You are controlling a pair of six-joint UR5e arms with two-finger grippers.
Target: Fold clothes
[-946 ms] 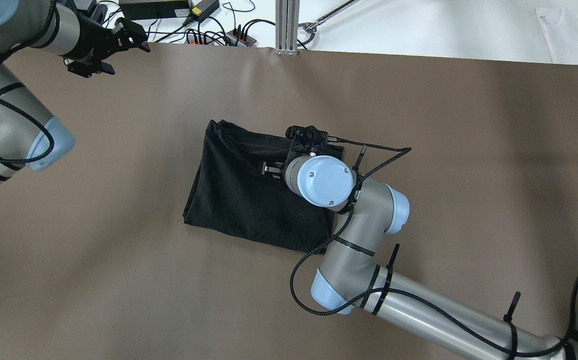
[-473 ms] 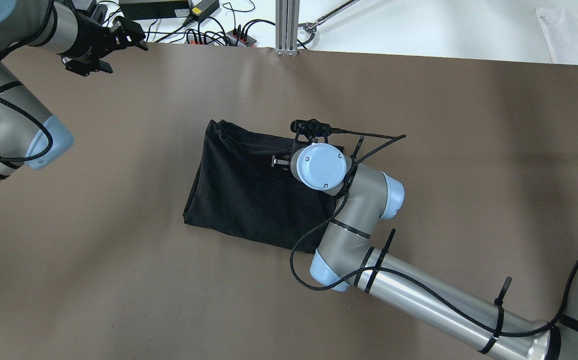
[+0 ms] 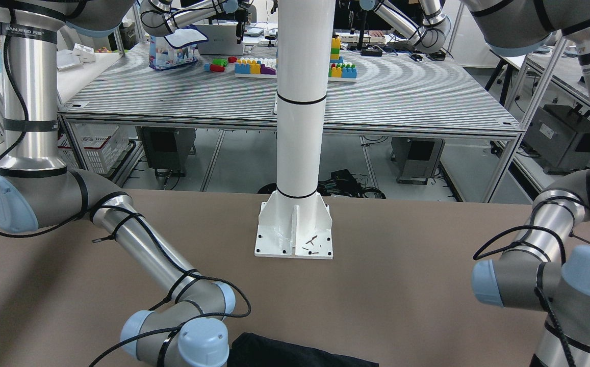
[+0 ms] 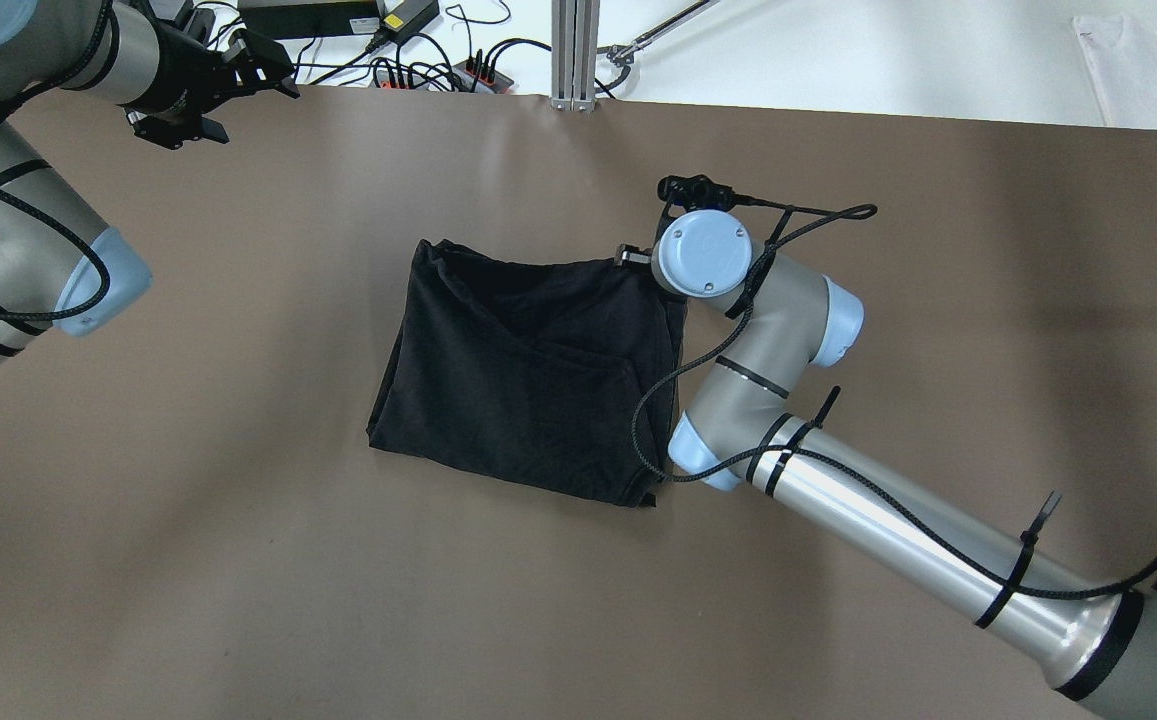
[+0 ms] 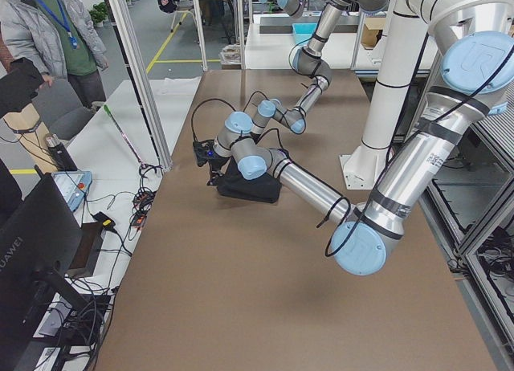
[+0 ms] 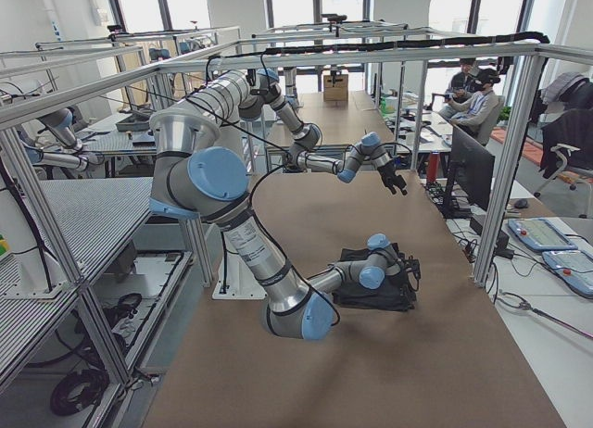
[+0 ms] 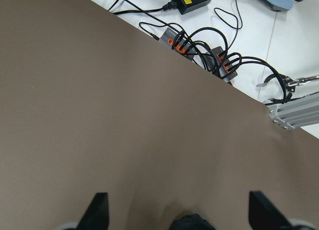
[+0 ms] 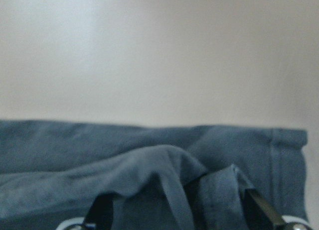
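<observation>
Overhead exterior: black clothes (image 4: 518,390) lie folded mid tabletop (image 4: 238,560). Right tool (image 8: 180,210) is at their far right corner, fingers spread wide with bunched fabric between them. Left tool (image 4: 263,72) hangs over the tabletop's far left corner, fingers spread, holding nothing.

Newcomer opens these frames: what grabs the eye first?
The black cloth, part folded and rumpled, lies in the middle of the brown table. The right gripper sits open at the cloth's far right corner, with fabric bunched between its fingers. The left gripper hangs open over the table's far left corner, well away from the cloth.
</observation>
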